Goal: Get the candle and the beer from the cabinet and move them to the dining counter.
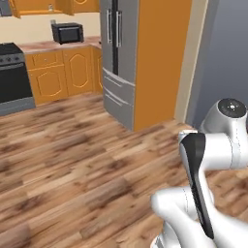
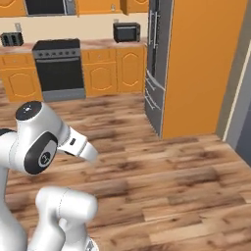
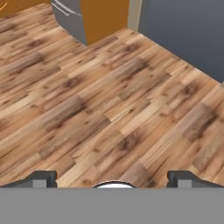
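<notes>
The tool (image 3: pixel 112 178) is gaping fully, gripping nothing, pointing at the wooden floor (image 3: pixel 109 100). The wall cabinet (image 1: pixel 43 6) is hanging well ahead, far from it.

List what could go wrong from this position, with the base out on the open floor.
The fridge and its orange side panel stand close ahead-right; driving on could clip that corner. The gripper, jaws wide and holding nothing, points at bare wooden floor, so no grasp can start yet.
</notes>
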Robot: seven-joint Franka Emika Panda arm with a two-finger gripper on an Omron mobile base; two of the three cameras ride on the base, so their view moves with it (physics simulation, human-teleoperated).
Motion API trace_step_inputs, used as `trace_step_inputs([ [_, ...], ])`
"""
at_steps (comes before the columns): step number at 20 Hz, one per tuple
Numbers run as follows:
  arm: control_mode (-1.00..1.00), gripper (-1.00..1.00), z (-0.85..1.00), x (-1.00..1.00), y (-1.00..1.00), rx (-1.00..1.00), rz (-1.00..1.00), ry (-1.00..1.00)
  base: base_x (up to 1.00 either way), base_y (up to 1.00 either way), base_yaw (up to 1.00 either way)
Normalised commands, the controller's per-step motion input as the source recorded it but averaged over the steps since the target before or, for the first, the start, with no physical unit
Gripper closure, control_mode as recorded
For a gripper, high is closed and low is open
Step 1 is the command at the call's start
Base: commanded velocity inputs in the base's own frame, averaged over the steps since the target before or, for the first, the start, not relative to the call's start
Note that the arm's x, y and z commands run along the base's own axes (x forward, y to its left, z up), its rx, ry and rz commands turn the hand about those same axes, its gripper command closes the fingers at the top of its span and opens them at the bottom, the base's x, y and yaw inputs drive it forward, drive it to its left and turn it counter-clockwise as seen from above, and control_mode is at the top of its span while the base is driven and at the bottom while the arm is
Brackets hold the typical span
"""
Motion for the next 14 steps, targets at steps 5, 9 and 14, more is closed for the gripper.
trace_step_inputs([
  [5,1.0,-1.0,0.0,0.0,0.0,0.0,0.0,0.0,0.85,-0.02,0.23],
  [9,1.0,-1.0,0.0,0.0,0.0,0.0,0.0,0.0,0.89,-0.01,0.21],
  [14,1.0,-1.0,0.0,0.0,0.0,0.0,0.0,0.0,0.89,0.0,0.22],
])
